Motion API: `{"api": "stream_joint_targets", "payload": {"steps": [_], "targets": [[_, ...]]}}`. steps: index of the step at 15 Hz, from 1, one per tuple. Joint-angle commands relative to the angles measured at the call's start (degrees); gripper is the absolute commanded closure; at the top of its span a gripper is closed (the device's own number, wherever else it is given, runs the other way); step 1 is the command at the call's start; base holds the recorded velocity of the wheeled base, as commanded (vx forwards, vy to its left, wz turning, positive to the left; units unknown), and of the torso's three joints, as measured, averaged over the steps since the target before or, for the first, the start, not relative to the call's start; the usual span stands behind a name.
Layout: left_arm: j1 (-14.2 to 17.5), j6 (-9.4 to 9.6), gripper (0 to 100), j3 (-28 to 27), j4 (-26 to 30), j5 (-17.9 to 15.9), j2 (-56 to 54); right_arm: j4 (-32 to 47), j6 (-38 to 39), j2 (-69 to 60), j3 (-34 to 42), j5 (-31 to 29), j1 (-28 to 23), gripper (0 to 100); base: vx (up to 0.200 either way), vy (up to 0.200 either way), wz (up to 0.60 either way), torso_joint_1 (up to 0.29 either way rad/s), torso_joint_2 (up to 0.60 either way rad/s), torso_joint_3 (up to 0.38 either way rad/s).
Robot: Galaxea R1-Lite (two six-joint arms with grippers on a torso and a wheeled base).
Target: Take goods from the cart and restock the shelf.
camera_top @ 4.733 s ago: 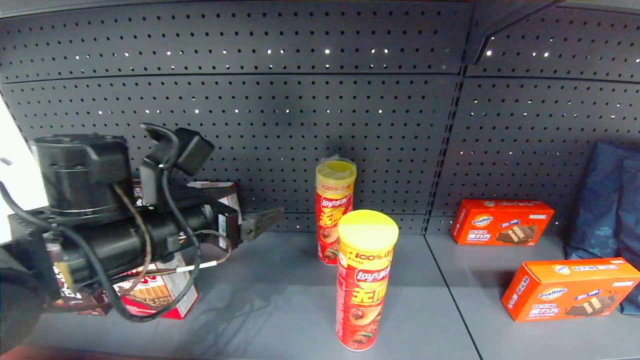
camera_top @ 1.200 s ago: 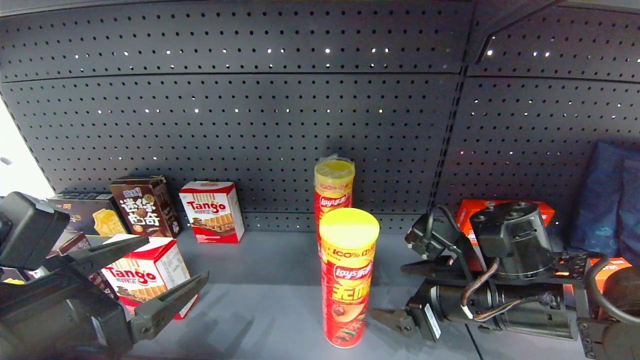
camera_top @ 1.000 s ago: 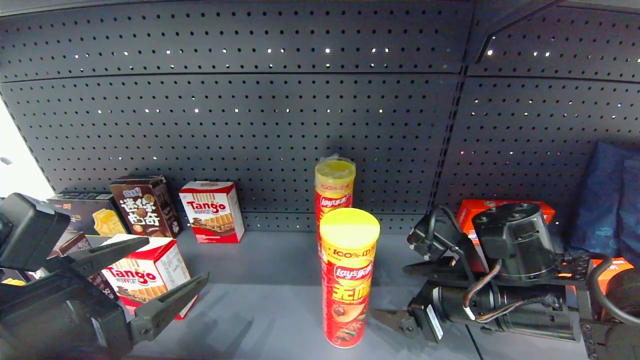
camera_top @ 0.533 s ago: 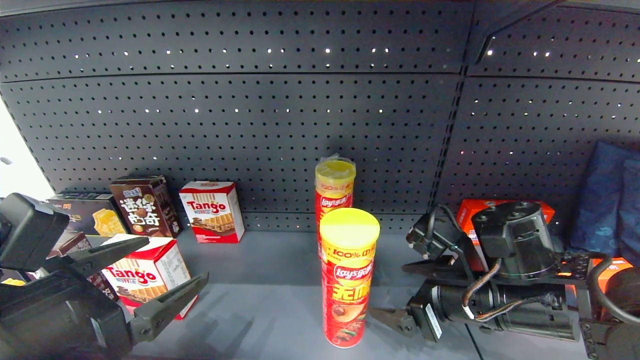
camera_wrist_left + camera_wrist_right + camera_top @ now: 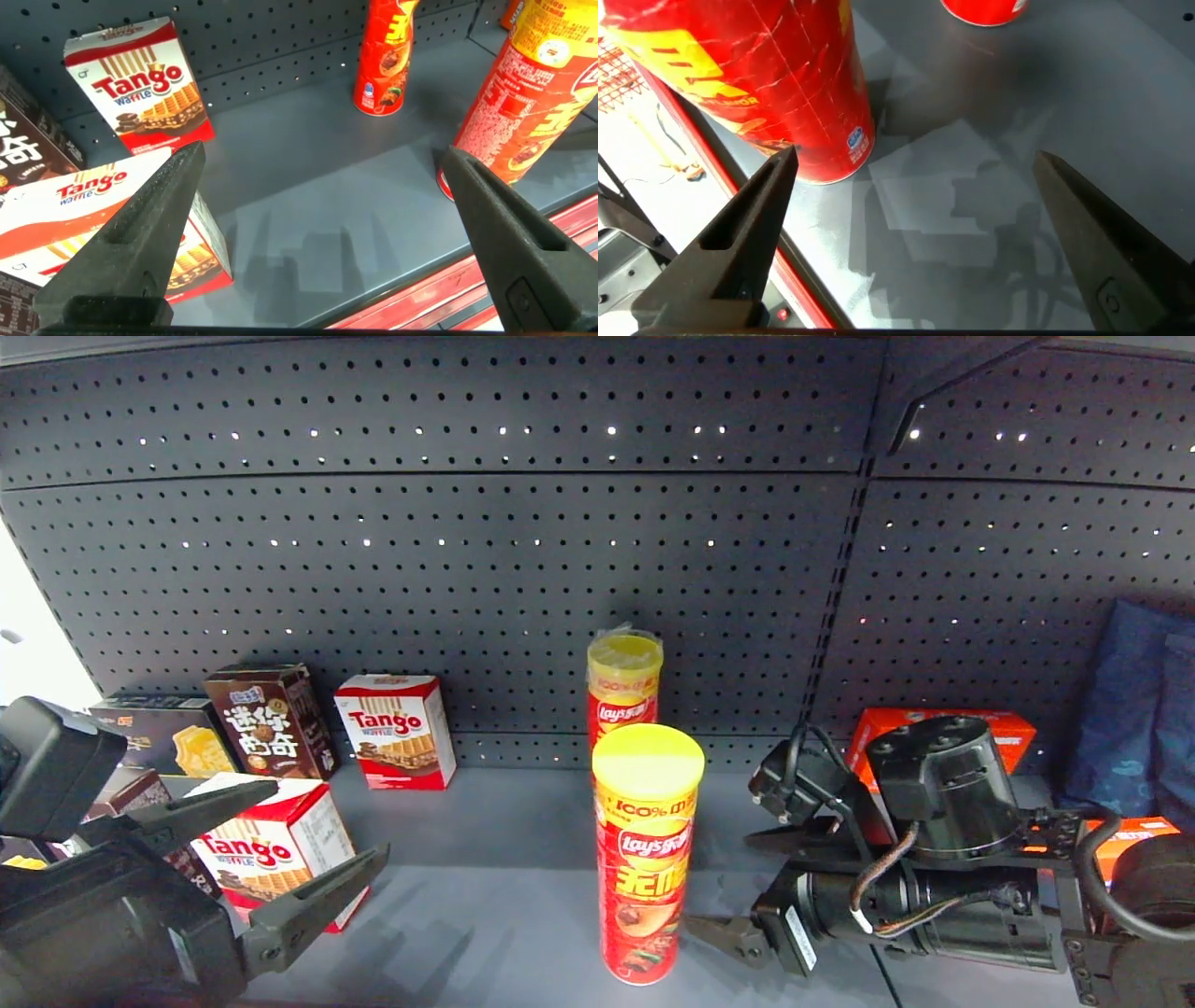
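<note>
**Holding both hands open at the shelf, chip cans standing**

My right hand (image 5: 724, 885) sits low over the grey metal shelf (image 5: 504, 859), fingers spread wide apart and gripping nothing. Its lower fingertip is just beside the base of the tall red cardboard chip can with the yellow plastic lid (image 5: 648, 859), on the can's right side, and I see no gap between them. That can stands upright near the shelf's front edge. Right behind it, a second red chip can with a yellow lid (image 5: 624, 689) stands upright against the dark perforated back panel (image 5: 467, 569).

My left hand (image 5: 327, 821) is over on the left, fingers also wide apart and empty, just in front of a red-and-white cardboard wafer box (image 5: 280, 849) lying near the front. Another wafer box of the same kind (image 5: 397, 728) stands farther back, with a dark brown snack box (image 5: 271, 719) beside it. Behind my right arm, an orange cardboard box (image 5: 934, 728) rests by the back panel.
</note>
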Motion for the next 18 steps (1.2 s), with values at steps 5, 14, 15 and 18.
{"api": "stream_joint_targets", "payload": {"steps": [5,14,15,18], "targets": [[0.00,-0.02,0,-0.01,-0.01,0.11,0.09,-0.04,-0.01,-0.80,0.05,-0.05,-0.49,0,0.000,0.000,0.00,0.000,0.00,0.000],[0.00,-0.11,0,0.08,-0.01,0.11,-0.08,0.05,-0.01,1.40,-1.89,-0.05,0.30,0,0.000,0.000,0.00,0.000,0.00,0.000],[0.00,-0.11,0,0.08,-0.01,0.11,0.00,0.05,-0.01,1.13,-1.71,-0.05,0.13,0,0.000,0.000,0.00,0.000,0.00,0.000],[0.00,-0.11,0,0.26,-0.01,0.02,0.00,0.05,-0.01,1.31,-1.62,-0.05,0.21,0,0.000,0.000,0.00,0.000,0.00,0.000]]}}
